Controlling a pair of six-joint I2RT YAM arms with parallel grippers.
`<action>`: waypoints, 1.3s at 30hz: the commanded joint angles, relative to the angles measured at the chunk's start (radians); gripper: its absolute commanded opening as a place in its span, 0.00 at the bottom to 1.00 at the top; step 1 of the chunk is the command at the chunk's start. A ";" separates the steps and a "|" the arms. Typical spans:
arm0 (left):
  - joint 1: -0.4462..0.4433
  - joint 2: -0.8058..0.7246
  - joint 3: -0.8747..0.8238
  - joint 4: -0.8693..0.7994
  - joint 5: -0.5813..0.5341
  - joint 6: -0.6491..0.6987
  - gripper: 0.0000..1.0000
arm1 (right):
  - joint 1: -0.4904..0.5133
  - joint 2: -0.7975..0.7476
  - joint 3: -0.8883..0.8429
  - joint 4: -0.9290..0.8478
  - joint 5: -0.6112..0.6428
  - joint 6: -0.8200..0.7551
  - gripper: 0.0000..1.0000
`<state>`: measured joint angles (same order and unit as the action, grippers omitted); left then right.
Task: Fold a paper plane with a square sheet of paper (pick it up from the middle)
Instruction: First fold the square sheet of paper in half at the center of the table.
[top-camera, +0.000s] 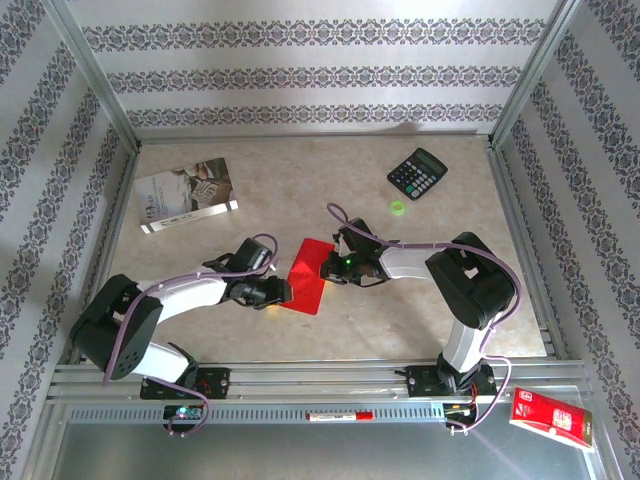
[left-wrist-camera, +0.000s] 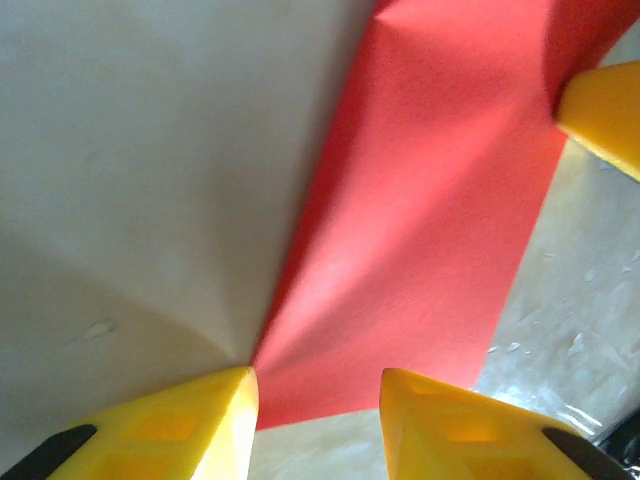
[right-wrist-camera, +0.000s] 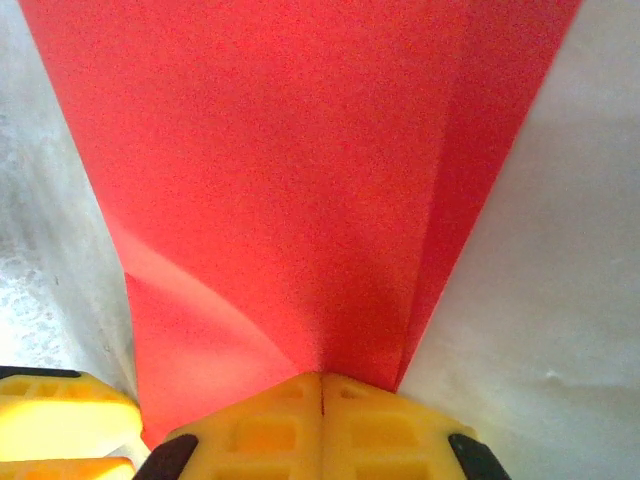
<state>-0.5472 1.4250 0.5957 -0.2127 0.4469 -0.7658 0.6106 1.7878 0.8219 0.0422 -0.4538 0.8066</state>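
Observation:
The square sheet of paper (top-camera: 308, 272), bright red, lies mid-table between both arms folded in half into a rectangle. In the left wrist view the sheet (left-wrist-camera: 430, 220) runs away from my left gripper (left-wrist-camera: 315, 385), whose yellow fingers stand open with the sheet's near edge in the gap and one tip at its corner. From above, that left gripper (top-camera: 283, 292) sits at the sheet's lower left edge. My right gripper (top-camera: 330, 268) is at the sheet's right side. Its fingers (right-wrist-camera: 322, 378) are shut together, tips against the red sheet (right-wrist-camera: 300, 180) beside a fold line. The right gripper's finger (left-wrist-camera: 600, 115) shows at the sheet's far edge.
A black calculator (top-camera: 417, 173) and a small green ring (top-camera: 398, 207) lie at the back right. A grey-white booklet (top-camera: 187, 194) lies at the back left. A glossy red packet (top-camera: 552, 418) rests on the front ledge at the right. Metal frame rails border the table.

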 joint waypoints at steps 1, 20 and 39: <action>0.019 -0.053 -0.015 -0.118 -0.015 0.027 0.38 | -0.029 0.084 -0.069 -0.220 0.160 -0.027 0.00; 0.049 0.212 0.231 0.221 0.128 -0.080 0.39 | -0.052 0.059 -0.036 -0.252 0.096 -0.095 0.00; 0.127 0.528 0.496 0.101 0.125 0.087 0.38 | -0.063 0.064 -0.033 -0.243 0.076 -0.116 0.00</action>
<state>-0.4324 1.9266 1.0821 -0.0635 0.5816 -0.7319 0.5709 1.7889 0.8379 -0.0074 -0.4885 0.7254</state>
